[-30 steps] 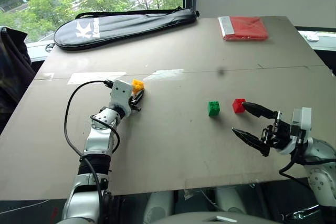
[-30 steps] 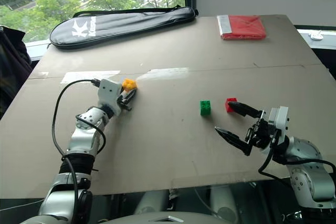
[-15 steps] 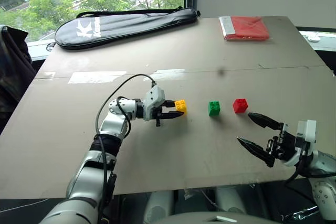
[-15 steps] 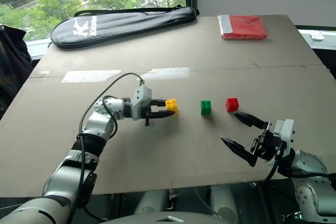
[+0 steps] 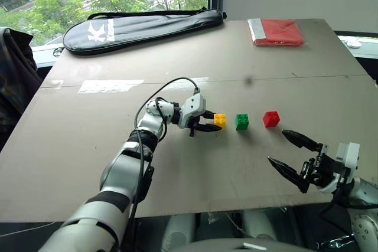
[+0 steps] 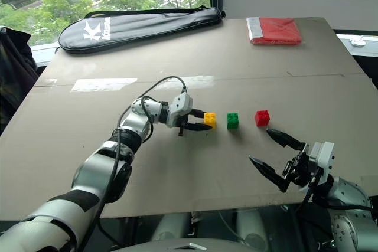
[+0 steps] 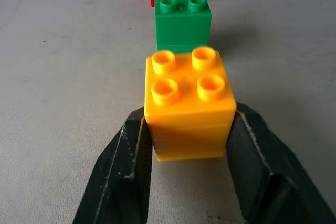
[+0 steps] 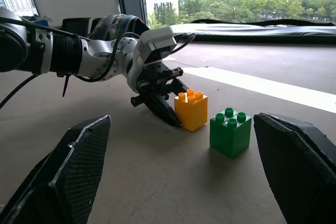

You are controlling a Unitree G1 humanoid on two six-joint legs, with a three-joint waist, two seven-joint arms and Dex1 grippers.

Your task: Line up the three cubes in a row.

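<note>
Yellow cube sitting in line beside the green cube

My left tool (image 5: 211, 124) is bracketing the yellow cube (image 5: 220, 120) on the worktop (image 5: 177, 169), fingers (image 7: 118, 182) parted partway, hugging its sides; I cannot tell if they are still gripping. The green cube (image 5: 241, 121) is sitting just beside it, the red cube (image 5: 271, 118) beyond. My right tool (image 5: 291, 156) is hovering near the green cube, spread wide, holding nothing.

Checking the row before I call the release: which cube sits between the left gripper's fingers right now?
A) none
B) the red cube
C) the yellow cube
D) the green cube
C: the yellow cube sits between the left gripper's black fingers, with the green cube and red cube lined up beyond it.
</note>
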